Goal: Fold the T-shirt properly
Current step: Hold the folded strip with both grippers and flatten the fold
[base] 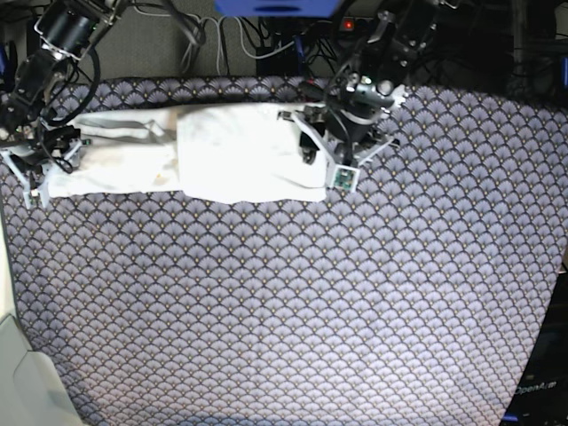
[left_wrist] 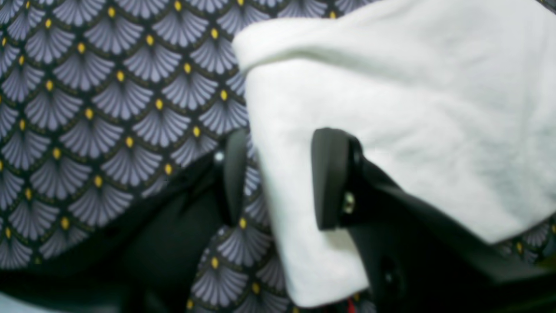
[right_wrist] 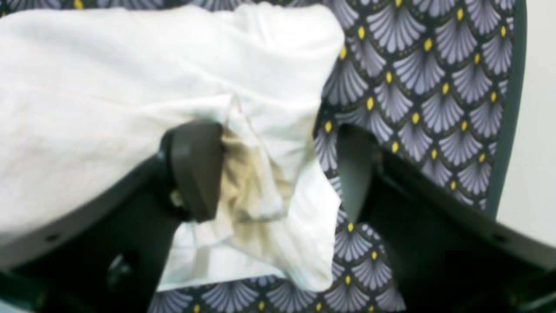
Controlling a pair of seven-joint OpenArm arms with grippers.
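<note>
White lettering reads "OpenArm", small and slightly blurred. It stands on a black surface in the lower right corner of the base view, well apart from the left gripper, below it and to its right in that view. No other text is readable.

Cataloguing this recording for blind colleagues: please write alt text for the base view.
A white cotton T-shirt, folded into a long strip, lies across a dark cloth patterned with pale scallops. The robot's left gripper is over the strip's right-hand end in the picture, its right gripper over the left-hand end.
</note>
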